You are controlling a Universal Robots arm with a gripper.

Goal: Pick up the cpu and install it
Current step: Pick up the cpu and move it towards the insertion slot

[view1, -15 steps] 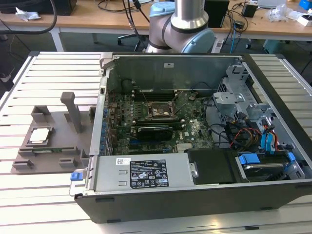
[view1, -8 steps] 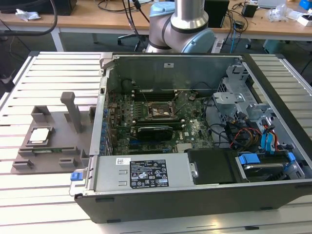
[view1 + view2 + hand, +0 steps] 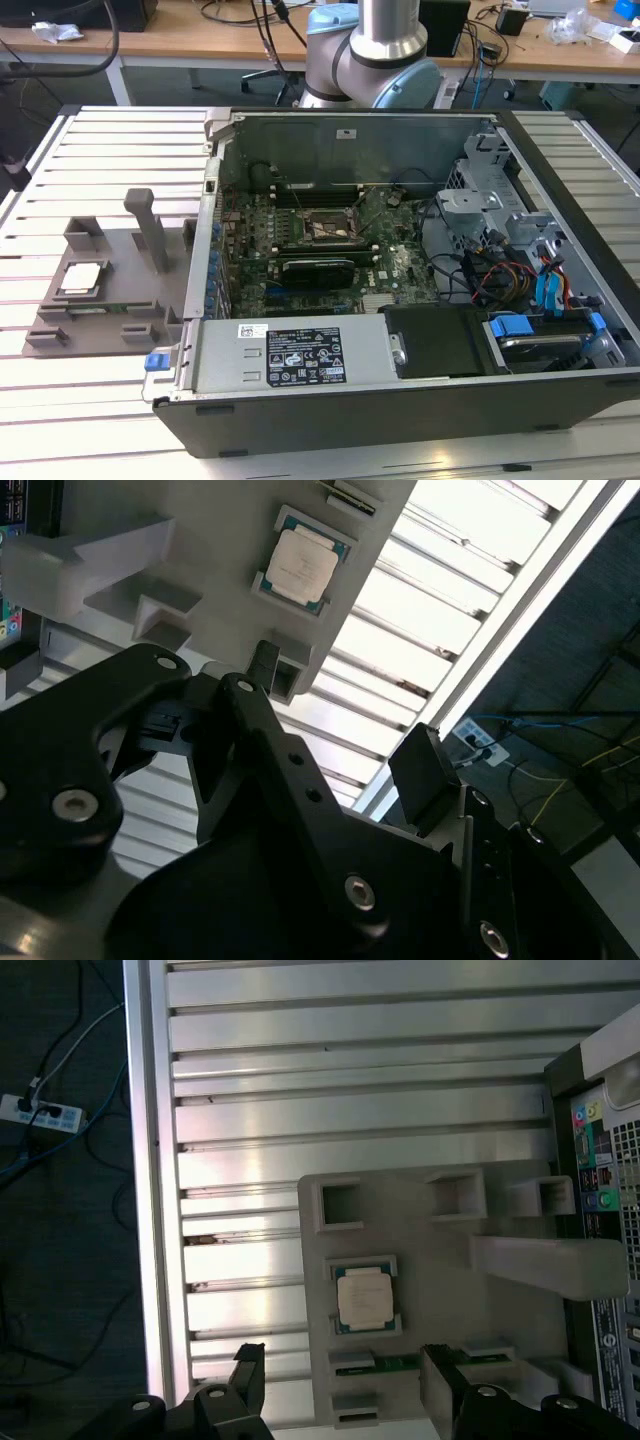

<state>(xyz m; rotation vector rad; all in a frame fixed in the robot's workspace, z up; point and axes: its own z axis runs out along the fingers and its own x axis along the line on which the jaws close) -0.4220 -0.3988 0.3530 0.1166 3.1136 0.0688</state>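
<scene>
shiny metal cpu (image 3: 363,1298), matt plastic fixture (image 3: 430,1265)

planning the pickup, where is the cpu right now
The cpu lies on the grey fixture plate at the exterior view's left, beside the open computer case.

Silver robot arm (image 3: 392,30) with pale blue joint caps (image 3: 420,82); matte black gripper (image 3: 345,720), angular links studded with silver screws (image 3: 358,892).

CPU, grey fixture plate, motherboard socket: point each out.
cpu (image 3: 365,1297): first wrist view, centre of its metal top.
grey fixture plate (image 3: 435,1280): first wrist view, bare flat surface beside the cpu.
motherboard socket (image 3: 328,228): exterior view, middle of the dark frame.
</scene>
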